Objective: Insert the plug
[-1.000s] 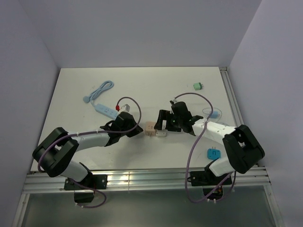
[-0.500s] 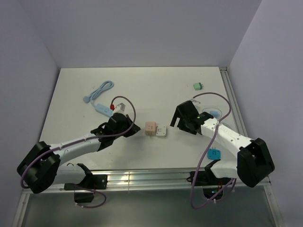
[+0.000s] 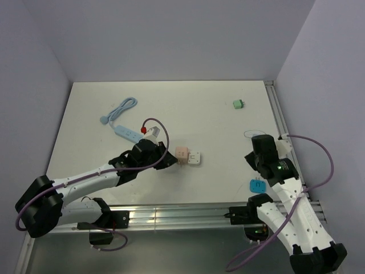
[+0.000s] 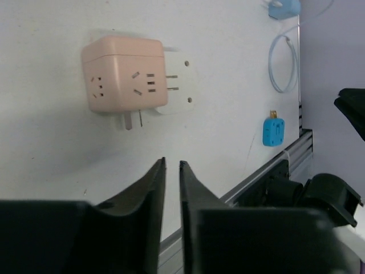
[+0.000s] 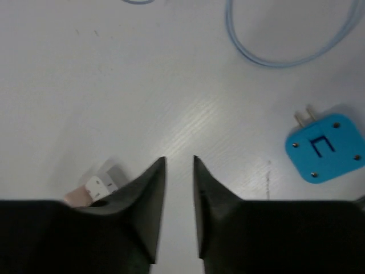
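A pink cube socket [image 3: 182,154] [image 4: 125,74] lies on the white table, and a white plug [image 3: 195,157] [image 4: 179,85] sits pressed against its right side. My left gripper [image 3: 167,160] [image 4: 172,162] hovers just left of the cube, its jaws slightly open with nothing between them. My right gripper [image 3: 252,158] [image 5: 179,160] is far to the right, apart from the plug, with a narrow empty gap between its jaws. In the right wrist view only a corner of the cube and the white plug [image 5: 100,185] shows past the left finger.
A blue flat plug [image 3: 258,185] [image 5: 325,147] [image 4: 274,131] lies near the right arm, with a thin cable loop [image 3: 251,135] [image 5: 285,51] behind it. A green plug [image 3: 238,104] sits at the back right. A blue power strip [image 3: 126,132] and its cord [image 3: 120,109] lie at the back left.
My right arm has pulled back from the cube to the right side and its jaws have narrowed. My left gripper has parted slightly and stayed beside the cube.
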Available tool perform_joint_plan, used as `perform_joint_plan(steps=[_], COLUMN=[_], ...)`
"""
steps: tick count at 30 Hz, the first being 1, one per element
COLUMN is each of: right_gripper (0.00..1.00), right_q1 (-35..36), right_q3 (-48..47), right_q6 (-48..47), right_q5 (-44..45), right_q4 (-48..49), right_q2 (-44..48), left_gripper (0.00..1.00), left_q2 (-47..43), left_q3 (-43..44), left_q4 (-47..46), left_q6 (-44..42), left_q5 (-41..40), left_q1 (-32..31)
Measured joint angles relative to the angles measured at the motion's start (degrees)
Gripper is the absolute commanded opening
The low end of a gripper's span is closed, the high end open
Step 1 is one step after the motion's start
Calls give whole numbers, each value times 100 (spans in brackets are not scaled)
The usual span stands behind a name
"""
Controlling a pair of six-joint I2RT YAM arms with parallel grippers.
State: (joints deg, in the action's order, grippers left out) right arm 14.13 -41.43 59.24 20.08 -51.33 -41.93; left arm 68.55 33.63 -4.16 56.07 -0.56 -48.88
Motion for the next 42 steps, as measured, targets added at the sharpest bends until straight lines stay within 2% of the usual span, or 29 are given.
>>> perform_joint_plan(steps=[1,2,4,5,15,30,42], right_gripper=[19,11,6,0,0,0,0], right_q1=[-57,-125,-361,-470,-844,-894,-894], right_q3=[0,0,57,114,249,131,22], right_q6=[68,111,173,208,549,695,367], right_q5=[42,63,57,46,146,501,422], right_q4=[-164,-302,-533,-608,-1255,-1482,-1176], right_q2=[136,186,87,-42,-1947,-3185,-4002], left_gripper=[31,41,48,52,57,60,60], left_q2=[-55,-107,-214,-278,-435,-809,-822], left_q3=[0,0,0,0,2,48,114], left_q4=[-7,-13,-26,-39,-79,-28,24], left_q6=[-22,-52,-105,-120,-240,-341,-391], left_q5=[74,107,181,216,424,323,229], left_q1=[-9,-11,-11,-11,-11,-11,-11])
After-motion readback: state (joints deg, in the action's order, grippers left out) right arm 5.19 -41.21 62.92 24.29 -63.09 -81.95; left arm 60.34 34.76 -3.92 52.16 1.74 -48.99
